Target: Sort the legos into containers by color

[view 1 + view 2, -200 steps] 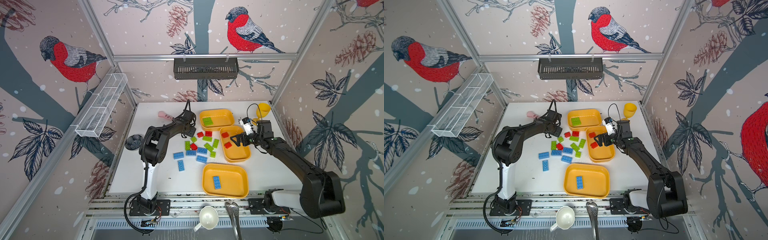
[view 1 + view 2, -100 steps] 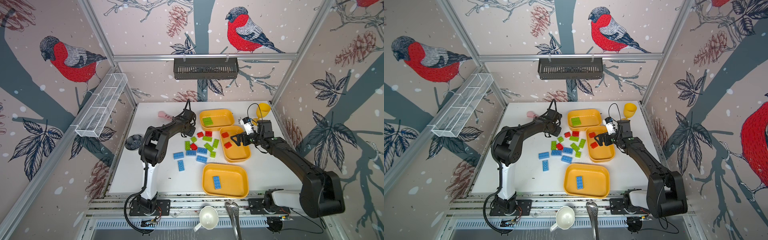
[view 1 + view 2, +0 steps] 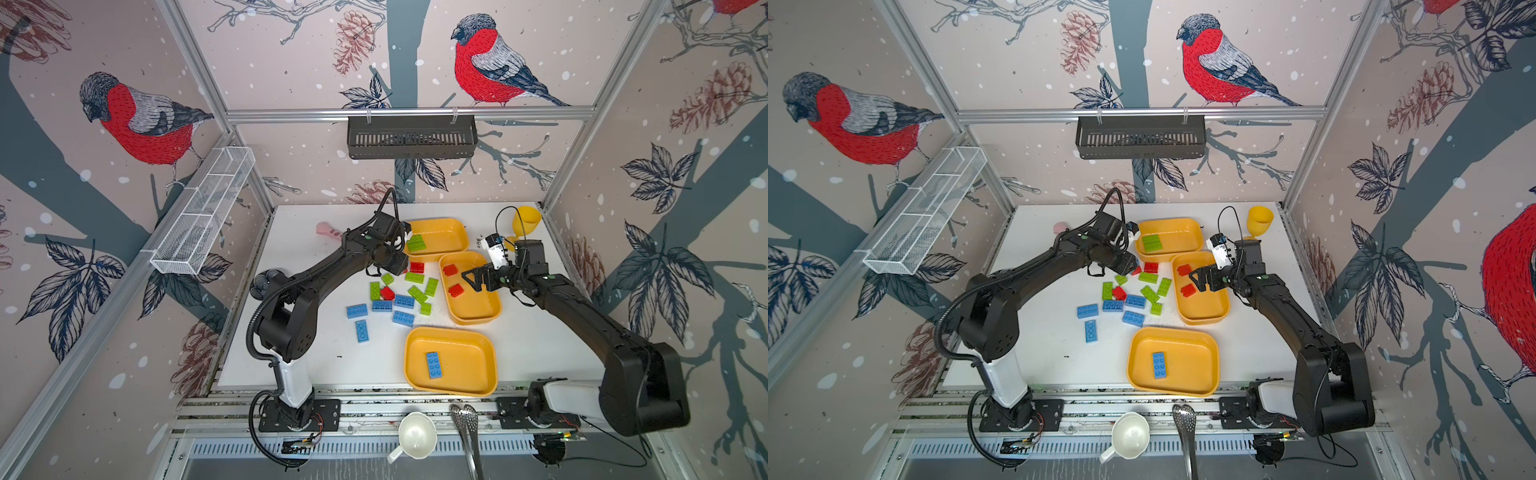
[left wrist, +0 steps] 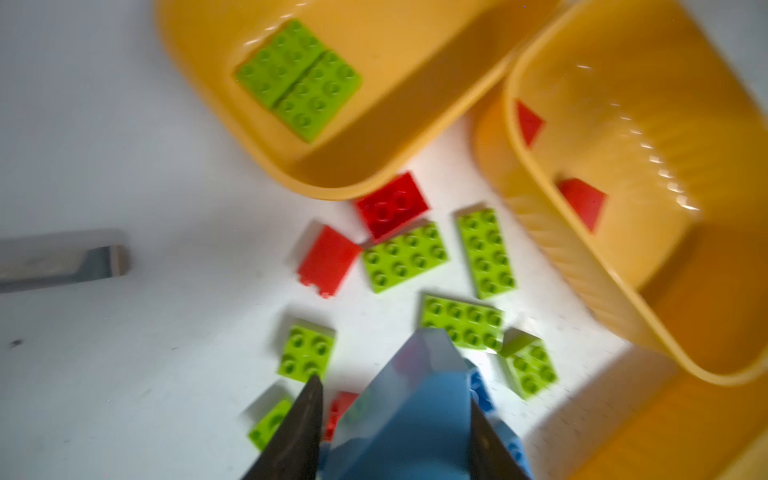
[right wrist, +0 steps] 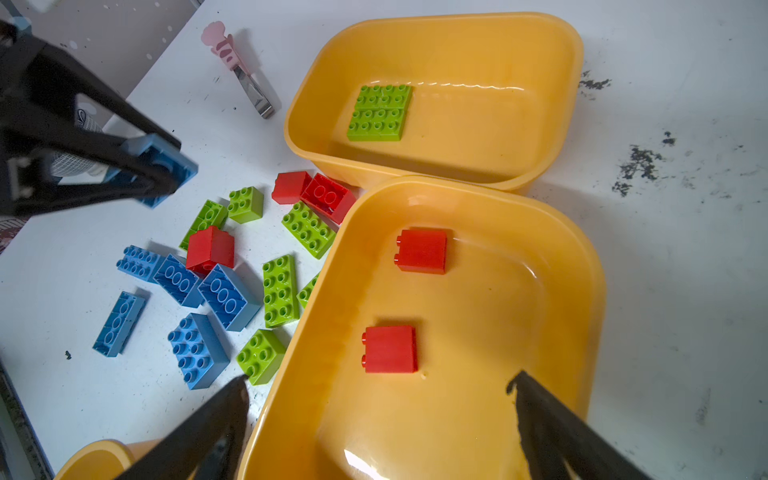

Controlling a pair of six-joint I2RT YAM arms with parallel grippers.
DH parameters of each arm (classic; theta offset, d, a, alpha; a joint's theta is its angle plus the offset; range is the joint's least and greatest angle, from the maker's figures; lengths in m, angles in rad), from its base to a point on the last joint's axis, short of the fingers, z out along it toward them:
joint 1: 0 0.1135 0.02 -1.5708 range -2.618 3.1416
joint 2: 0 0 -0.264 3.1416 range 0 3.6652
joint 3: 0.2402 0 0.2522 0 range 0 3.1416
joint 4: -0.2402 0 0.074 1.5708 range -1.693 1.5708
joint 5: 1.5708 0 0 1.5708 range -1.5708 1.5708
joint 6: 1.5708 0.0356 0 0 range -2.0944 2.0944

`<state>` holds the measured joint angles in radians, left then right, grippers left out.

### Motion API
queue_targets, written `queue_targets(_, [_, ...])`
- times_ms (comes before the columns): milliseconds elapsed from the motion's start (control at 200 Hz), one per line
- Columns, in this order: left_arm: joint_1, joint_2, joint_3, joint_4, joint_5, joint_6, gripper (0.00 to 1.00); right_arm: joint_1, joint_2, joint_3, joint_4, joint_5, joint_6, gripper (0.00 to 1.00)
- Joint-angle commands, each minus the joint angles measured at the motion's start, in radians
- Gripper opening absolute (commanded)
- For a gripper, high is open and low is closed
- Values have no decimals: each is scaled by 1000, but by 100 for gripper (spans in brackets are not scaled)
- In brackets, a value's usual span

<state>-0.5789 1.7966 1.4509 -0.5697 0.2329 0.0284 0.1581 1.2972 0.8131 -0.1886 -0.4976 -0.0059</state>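
We are early yet: our left gripper (image 4: 392,395) pinches a blue brick (image 5: 185,168) above the loose pile (image 3: 403,301) beside the red-holding tray (image 3: 473,321), our right gripper (image 5: 378,380) hangs spread over that tray, five legos sit sorted, over a dozen wait

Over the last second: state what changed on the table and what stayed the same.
The left claw closed on a blue brick and shifted slightly towards the far tray. The right claw stayed open above the middle tray; the loose bricks kept their places.
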Motion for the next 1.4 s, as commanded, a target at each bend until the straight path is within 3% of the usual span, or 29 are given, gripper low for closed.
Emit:
queue_targets(0, [-56,-73,-65,-9,168,36,36,-7,-10,9,-5,-11,-22,99])
queue_targets(315, [-277,-236,-271,-10,257,103,35,-14,3,21,-35,-18,-31,100])
queue_targets(600, [-355,-228,-381,46,219,96,35,0,15,40,-70,-20,-52,99])
queue_targets(670, [-359,-222,-391,62,192,88,40,2,11,37,-73,-19,-50,99])
queue_targets(760, [-357,-224,-384,60,161,89,54,4,8,36,-76,-20,-51,99])
queue_targets(901, [-348,-242,-359,32,104,97,66,4,3,38,-76,-16,-51,99])
queue_targets(1141, [-232,-309,-311,-100,52,197,71,6,11,42,-55,-18,-38,99])
queue_targets(1396, [-71,-362,-346,-219,-200,337,72,24,32,49,-31,-21,-28,99])
